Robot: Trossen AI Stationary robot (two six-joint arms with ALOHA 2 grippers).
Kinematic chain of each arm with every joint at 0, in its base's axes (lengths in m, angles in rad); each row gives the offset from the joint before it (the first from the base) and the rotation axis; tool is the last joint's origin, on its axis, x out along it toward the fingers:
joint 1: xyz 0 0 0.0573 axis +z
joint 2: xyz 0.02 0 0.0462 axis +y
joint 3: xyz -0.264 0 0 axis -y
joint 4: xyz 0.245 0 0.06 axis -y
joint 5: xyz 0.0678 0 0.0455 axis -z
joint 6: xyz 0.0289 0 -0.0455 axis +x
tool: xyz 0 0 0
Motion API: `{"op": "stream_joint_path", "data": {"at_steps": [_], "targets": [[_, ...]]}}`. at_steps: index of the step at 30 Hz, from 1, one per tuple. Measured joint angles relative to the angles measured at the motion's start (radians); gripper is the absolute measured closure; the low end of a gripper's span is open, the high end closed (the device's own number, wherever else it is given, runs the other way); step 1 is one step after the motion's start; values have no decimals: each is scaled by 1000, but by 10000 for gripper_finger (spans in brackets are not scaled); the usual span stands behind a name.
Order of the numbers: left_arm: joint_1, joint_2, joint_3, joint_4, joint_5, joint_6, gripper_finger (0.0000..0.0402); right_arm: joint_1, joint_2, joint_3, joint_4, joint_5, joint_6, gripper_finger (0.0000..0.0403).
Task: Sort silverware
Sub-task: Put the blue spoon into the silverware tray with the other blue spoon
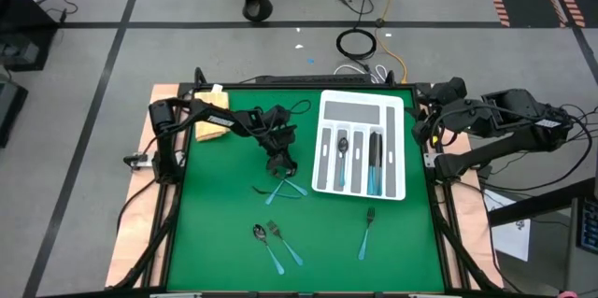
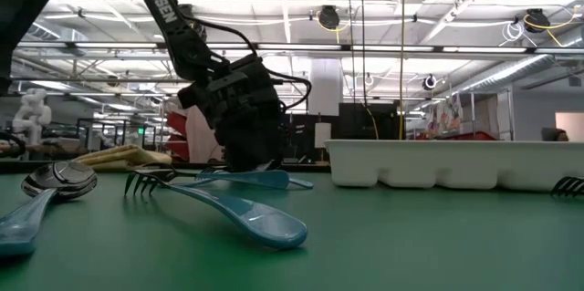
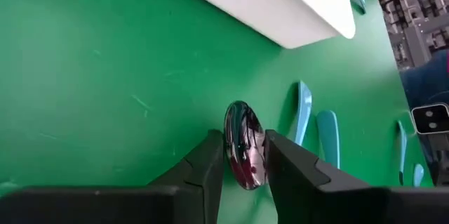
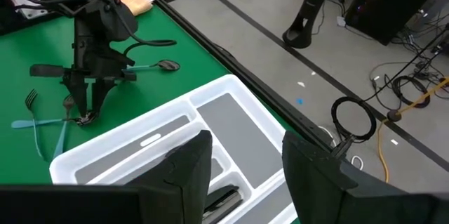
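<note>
Left gripper (image 1: 279, 169) sat just left of frame centre in the high view, pointing down at the green table mat (image 1: 215, 233), its two dark fingers (image 3: 210, 164) closing on the dark grey bowl of a teal-handled spoon (image 3: 245, 145) at the mat surface (bowl clear in the left wrist view). Two more teal handles lay just beside it. White slotted organiser tray (image 1: 329, 175) sat right of centre, with several utensils already in its slots. Lower centre: a loose spoon (image 1: 260, 234), a fork (image 1: 277, 232) beside it, another fork (image 1: 367, 230) further right. Folded yellow cloth (image 1: 214, 120) lay upper left. Right gripper (image 4: 242, 157) waited over the tray's right edge, fingers spread apart, empty.
</note>
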Motion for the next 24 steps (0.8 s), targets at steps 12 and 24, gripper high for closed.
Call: {"op": "stream_joint_path", "data": {"at_steps": [12,24], "targets": [[0,4,-1,40,-1,-29,396,0,0,0,0,3,-15,243],[45,-110,40,52,-178,-291,400,0,0,0,-3,1,-23,243]]}}
